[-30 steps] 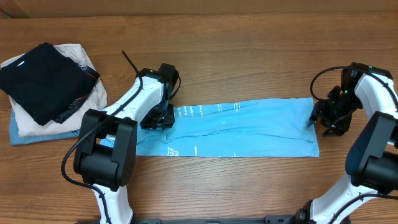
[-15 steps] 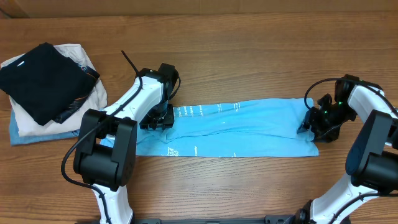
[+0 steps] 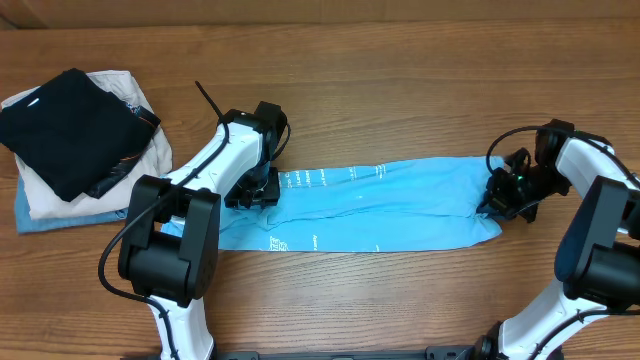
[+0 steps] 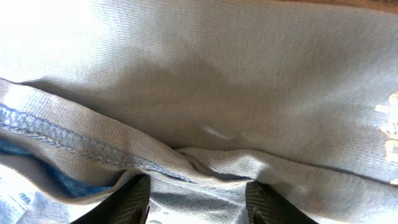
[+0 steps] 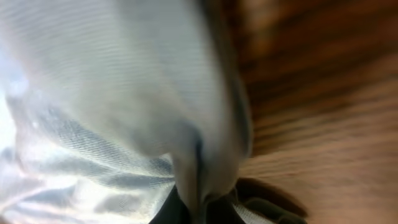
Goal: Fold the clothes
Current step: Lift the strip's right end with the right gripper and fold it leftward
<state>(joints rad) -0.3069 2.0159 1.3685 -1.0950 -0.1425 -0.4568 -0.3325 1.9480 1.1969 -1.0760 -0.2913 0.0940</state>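
Pinching right hand (image 3: 497, 200): clenched on the right end of the shirt (image 3: 380, 205), at the right of the overhead frame. In the right wrist view the cloth (image 5: 93, 93) gathers to a narrow tuck between the dark fingertips (image 5: 205, 208) at the bottom edge.
Left hand (image 3: 255, 190): down on the shirt's left end, left of centre. In the left wrist view only two dark finger (image 4: 134, 196) bases show at the bottom, set apart, with a puckered ridge of cloth (image 4: 217, 74) and a stitched hem between them. Whether it grips or is released, I cannot tell.
Shirt: a long, narrow sky-blue band lying flat across the middle of the frame from one hand to the other. Small white print runs along its upper edge and near its lower left corner. The right end is bunched at the right hand.
Tabletop (image 3: 400, 90): brown wood grain, also seen at the right of the right wrist view (image 5: 311, 124).
Pile: upper left of the frame, close beside the shirt's left end. A black garment (image 3: 65, 125) lies on a cream garment (image 3: 140, 150).
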